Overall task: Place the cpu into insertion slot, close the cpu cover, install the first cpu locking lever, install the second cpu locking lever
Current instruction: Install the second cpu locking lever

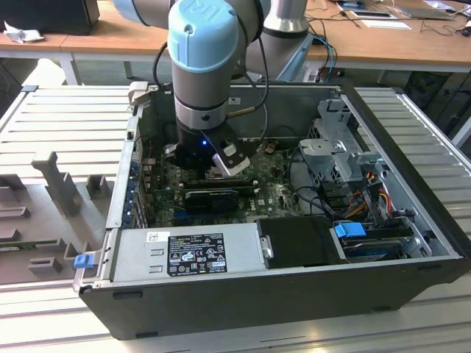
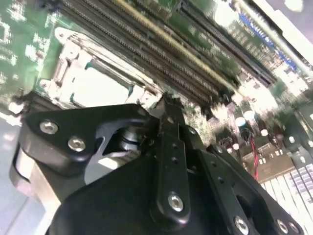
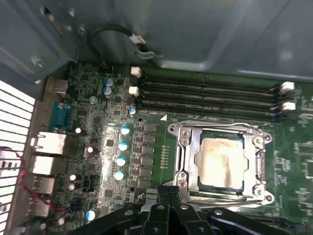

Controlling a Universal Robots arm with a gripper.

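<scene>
Black gripper (image 3: 168,198) nearest the lens in both wrist views, fingers (image 2: 170,128) pressed together, clenched with nothing between them, tip hanging just beside the near edge of the insertion slot (image 3: 221,161). Seated in that slot, the cpu (image 3: 222,159), pale metal top showing through the window of the cpu cover (image 3: 188,152), which lies flat and closed around it. Just beyond the socket, long black memory slots (image 3: 210,93) running side by side across the green motherboard (image 3: 98,147). Seen from the exterior view, an open black computer case (image 1: 243,294) lying on a ribbed metal table (image 1: 66,125), the arm's blue-capped wrist (image 1: 204,44) reaching straight down into its middle; grey power supply (image 1: 188,254) along the near wall, drive cage (image 1: 342,147) toward the exterior view's right.
</scene>
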